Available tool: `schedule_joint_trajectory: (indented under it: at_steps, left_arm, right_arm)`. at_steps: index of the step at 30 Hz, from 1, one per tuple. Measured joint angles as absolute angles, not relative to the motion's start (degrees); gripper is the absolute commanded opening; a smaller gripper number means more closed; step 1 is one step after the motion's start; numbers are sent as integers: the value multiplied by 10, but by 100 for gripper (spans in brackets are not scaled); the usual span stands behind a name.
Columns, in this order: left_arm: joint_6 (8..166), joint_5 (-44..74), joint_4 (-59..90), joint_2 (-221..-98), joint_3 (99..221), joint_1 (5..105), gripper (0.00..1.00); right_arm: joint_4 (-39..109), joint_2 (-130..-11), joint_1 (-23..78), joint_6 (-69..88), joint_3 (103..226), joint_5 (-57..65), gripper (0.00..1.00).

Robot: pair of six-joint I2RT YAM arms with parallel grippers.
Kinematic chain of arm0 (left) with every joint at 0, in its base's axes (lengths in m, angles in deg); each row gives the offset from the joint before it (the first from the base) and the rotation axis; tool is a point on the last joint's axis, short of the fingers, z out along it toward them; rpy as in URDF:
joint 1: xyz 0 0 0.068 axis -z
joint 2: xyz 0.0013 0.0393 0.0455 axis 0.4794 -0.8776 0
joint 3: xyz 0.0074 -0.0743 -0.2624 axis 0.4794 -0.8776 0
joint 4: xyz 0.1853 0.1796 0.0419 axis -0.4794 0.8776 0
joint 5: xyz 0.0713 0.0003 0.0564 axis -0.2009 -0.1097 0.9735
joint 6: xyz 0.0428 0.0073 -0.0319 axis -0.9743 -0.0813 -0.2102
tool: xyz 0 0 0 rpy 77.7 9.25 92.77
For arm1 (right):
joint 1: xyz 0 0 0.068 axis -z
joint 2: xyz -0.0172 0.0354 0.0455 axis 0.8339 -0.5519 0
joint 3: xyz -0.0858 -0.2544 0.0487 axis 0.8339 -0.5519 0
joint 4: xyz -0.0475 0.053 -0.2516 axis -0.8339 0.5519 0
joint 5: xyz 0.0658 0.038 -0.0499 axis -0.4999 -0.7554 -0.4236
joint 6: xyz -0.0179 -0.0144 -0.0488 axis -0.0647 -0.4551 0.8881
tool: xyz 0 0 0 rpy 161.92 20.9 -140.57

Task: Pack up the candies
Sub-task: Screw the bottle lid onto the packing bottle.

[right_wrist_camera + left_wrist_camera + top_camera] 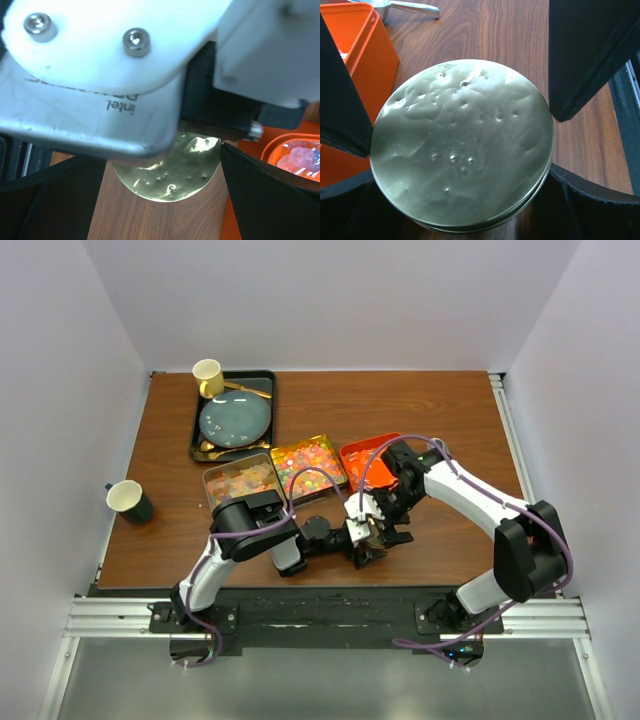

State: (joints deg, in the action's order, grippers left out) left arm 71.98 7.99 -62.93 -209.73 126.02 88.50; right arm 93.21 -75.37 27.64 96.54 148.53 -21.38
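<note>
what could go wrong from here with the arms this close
1. The right gripper hangs open around the lid, close to the left arm's camera; coming down, it could strike it.
2. The left gripper holds the jar below its lid; it may slip.
3. The lid sits close beside the orange box; a swing could knock it and spill candies.

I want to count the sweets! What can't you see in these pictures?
Left wrist view: the gold lid hides whatever is under it; the top edge cuts off the scoop.
Right wrist view: the left arm's camera covers most of the lid.
Top view: candies too small to count.
</note>
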Motion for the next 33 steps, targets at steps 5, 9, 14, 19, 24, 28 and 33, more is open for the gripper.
schedule_joint_trajectory:
  at_steps: [5, 9, 14, 19, 24, 28, 33]
  left_arm:
    - [729, 80, -628, -2098, 1261, 884, 0]
    - [732, 79, -628, -2098, 1261, 883, 0]
    - [735, 79, -628, -2099, 1262, 883, 0]
    - [729, 78, -629, -2099, 1262, 883, 0]
    - [730, 79, -629, -2099, 1262, 883, 0]
    - [731, 78, -628, -2099, 1262, 883, 47]
    - [726, 73, -616, -2092, 1262, 881, 100]
  right_arm:
    - [908, -751, 276, 960, 1473, -214, 80]
    - [899, -746, 276, 946, 1468, -212, 67]
    - [867, -725, 277, 897, 1445, -211, 65]
    - [802, -676, 277, 804, 1397, -206, 64]
    - [762, -651, 277, 738, 1371, -200, 65]
    - [749, -643, 277, 713, 1363, -196, 65]
    - [747, -642, 278, 707, 1361, -195, 67]
